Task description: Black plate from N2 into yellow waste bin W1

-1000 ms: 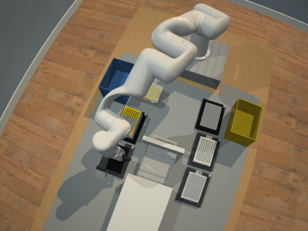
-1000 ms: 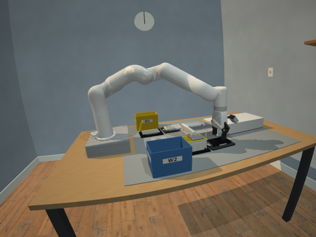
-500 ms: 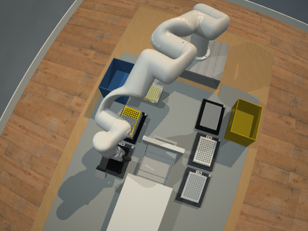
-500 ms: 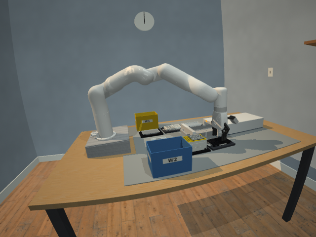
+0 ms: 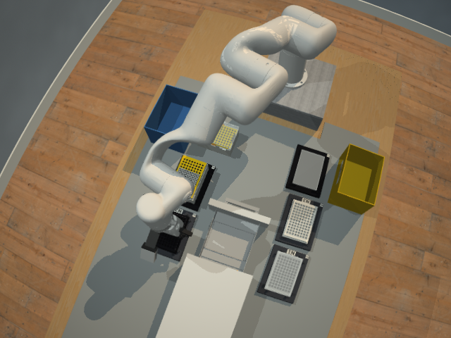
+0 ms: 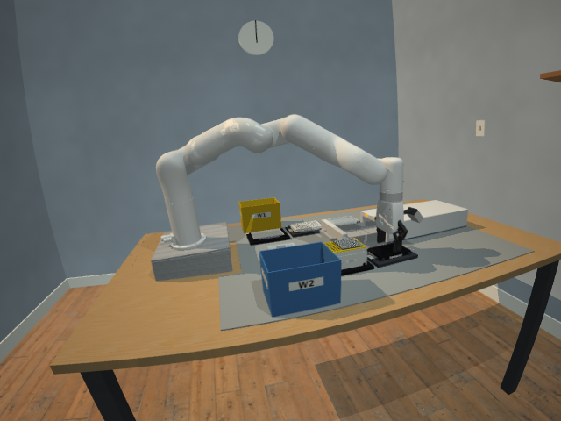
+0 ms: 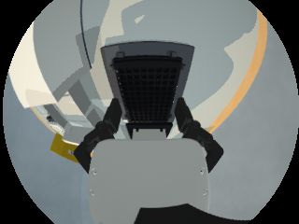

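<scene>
Fingers spread, flanking gridded rectangular black plate (image 7: pixel 148 90)

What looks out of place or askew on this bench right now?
One yellowish well plate lies loose on the mat by the blue bin, outside any nest. The cooler's drawer stands pulled out. The open gripper straddles the black plate.

A glossy white arm (image 6: pixel 326 145) stands over a smooth wooden bench (image 6: pixel 149 312) with a matt grey mat (image 6: pixel 452 253).

"W1" on the yellow bin (image 6: pixel 259 214), "W2" on the blue bin (image 6: pixel 301 277); nest tags too small to read.
</scene>
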You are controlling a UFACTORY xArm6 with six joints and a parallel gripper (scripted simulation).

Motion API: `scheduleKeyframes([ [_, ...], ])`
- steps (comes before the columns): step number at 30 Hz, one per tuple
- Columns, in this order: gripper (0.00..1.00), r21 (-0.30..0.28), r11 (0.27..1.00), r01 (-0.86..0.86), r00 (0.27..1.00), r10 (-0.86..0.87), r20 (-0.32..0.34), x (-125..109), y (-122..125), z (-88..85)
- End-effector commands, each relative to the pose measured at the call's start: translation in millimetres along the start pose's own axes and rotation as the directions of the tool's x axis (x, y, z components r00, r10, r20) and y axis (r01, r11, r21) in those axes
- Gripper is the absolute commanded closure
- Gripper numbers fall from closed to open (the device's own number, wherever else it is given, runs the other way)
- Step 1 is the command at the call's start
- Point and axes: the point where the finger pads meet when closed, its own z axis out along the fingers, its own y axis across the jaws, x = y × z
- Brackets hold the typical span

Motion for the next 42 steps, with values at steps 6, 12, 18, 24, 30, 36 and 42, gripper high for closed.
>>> scheduleKeyframes([
  [6,0.0,-0.002,1.0,0.0,1.0,0.0,-0.006,1.9,0.6,2.0],
  [12,0.0,-0.002,1.0,0.0,1.0,0.0,-0.006,1.9,0.6,6.0],
  [18,0.0,-0.002,1.0,0.0,1.0,0.0,-0.006,1.9,0.6,9.3],
  [24,0.0,-0.002,1.0,0.0,1.0,0.0,-0.006,1.9,0.6,9.3],
  [30,0.0,-0.002,1.0,0.0,1.0,0.0,-0.006,1.9,0.7,9.3],
  [36,0.0,-0.002,1.0,0.0,1.0,0.0,-0.006,1.9,0.7,9.2],
  [42,1.0,-0.002,1.0,0.0,1.0,0.0,-0.006,2.0,0.7,8.2],
])
